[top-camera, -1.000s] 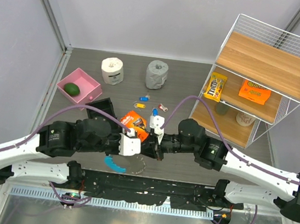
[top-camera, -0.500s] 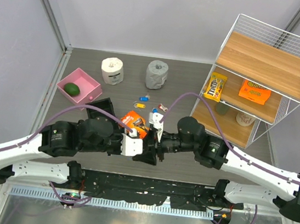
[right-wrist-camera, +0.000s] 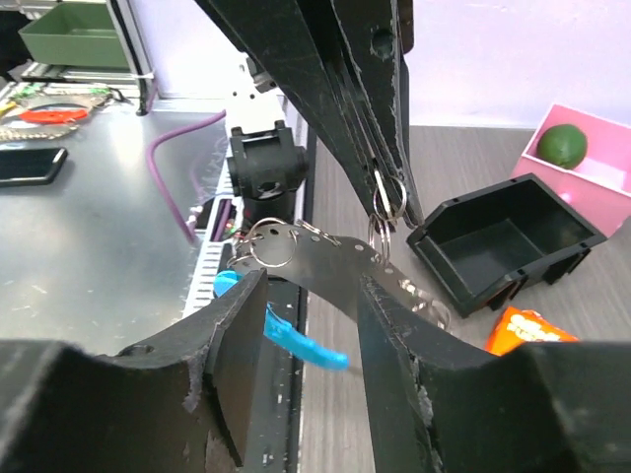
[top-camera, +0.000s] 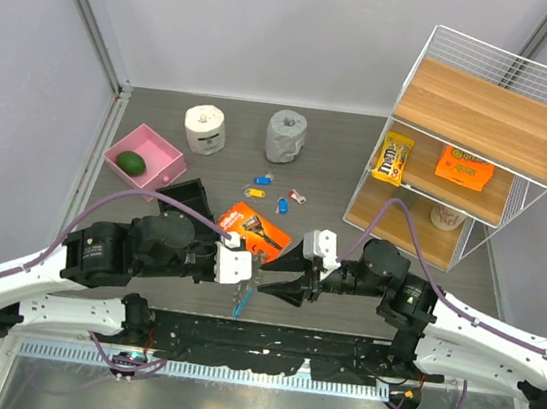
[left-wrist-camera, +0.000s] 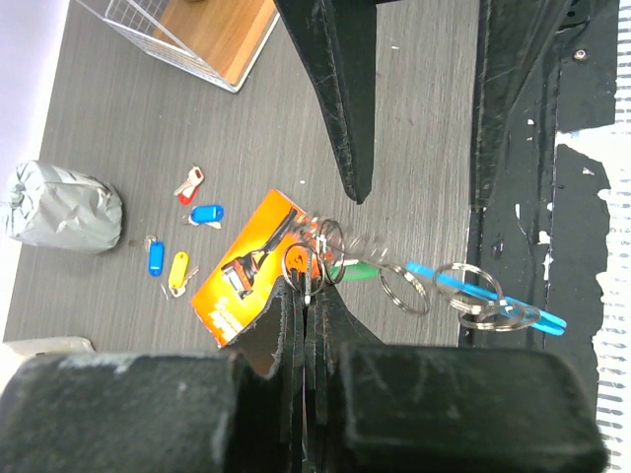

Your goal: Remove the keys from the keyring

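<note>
My left gripper (top-camera: 250, 280) is shut on a split ring of the key cluster and holds it up over the table's front edge. In the left wrist view the gripper (left-wrist-camera: 308, 286) pinches the ring, and a chain of rings (left-wrist-camera: 404, 288) runs right to the light-blue keyring band (left-wrist-camera: 483, 294). My right gripper (top-camera: 280, 276) is open just right of it. In the right wrist view its open gripper (right-wrist-camera: 311, 286) straddles the grey key cluster (right-wrist-camera: 330, 258), a curved holed metal piece, without touching it. The blue band (right-wrist-camera: 301, 340) hangs below.
An orange package (top-camera: 260, 229) lies behind the grippers and a black bin (top-camera: 185, 200) to the left. A pink tray (top-camera: 163, 162) holds a green fruit. White (top-camera: 205, 129) and grey (top-camera: 286, 136) rolls stand at the back, small tagged keys (top-camera: 261, 181) mid-table, a wire shelf (top-camera: 471, 160) at right.
The cluster was already up between the grippers a second ago; my left gripper still holds it up, hanging. My right gripper has drawn back to the right from the left gripper and stands open.
</note>
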Controlling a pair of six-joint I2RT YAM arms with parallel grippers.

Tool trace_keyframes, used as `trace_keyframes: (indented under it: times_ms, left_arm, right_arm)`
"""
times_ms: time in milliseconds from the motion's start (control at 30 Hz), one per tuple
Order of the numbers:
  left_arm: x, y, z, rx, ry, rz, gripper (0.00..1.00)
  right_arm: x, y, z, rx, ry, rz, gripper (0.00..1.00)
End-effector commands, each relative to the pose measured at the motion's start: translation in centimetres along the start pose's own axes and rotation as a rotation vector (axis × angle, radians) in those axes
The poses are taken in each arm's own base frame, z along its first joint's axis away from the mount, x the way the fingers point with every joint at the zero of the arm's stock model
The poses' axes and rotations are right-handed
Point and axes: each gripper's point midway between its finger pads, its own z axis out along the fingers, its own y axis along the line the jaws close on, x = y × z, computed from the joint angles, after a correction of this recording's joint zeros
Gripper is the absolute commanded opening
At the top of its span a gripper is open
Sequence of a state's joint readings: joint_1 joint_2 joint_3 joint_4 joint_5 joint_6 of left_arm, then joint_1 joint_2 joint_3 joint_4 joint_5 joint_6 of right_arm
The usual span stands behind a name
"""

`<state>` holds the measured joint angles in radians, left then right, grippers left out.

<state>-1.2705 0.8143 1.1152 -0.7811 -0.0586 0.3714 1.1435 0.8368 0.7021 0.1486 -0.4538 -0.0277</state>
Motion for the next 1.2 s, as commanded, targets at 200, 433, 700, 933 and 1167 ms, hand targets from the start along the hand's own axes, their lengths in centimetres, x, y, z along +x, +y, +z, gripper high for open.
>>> trace_keyframes:
  times_ms: [200,433,700,933,1167]
  left_arm:
    - [-2.6,0.3,-0.5,-0.005,-0.12,0.003,0.0]
    - [-2.6,0.1,-0.7,0.005,-0.127,0.005,0.0]
    - [-2.9,-0.4,-0.8,0.033,-0.143,0.005,0.0]
    - [-2.7,-0.1,-0.7,0.019,-0.131,0.003,0.0]
    - [-1.5,0.3,0.2,-0.01,-0.064,0.001,0.0]
  right_arm:
    - [-3.2,-1.6,0.5,0.062,-0.132,-0.17,0.42]
    - [-3.3,-1.9,1.1,0.061,-0.131,-0.165,0.42]
    - [-3.7,-1.4,1.7,0.021,-0.147,-0.156,0.29]
    - [-3.3,-0.7,2.2,-0.028,-0.108,-0.117,0.05]
    - [-2.6,-0.3,1.8,-0.009,0.1,0.124,0.05]
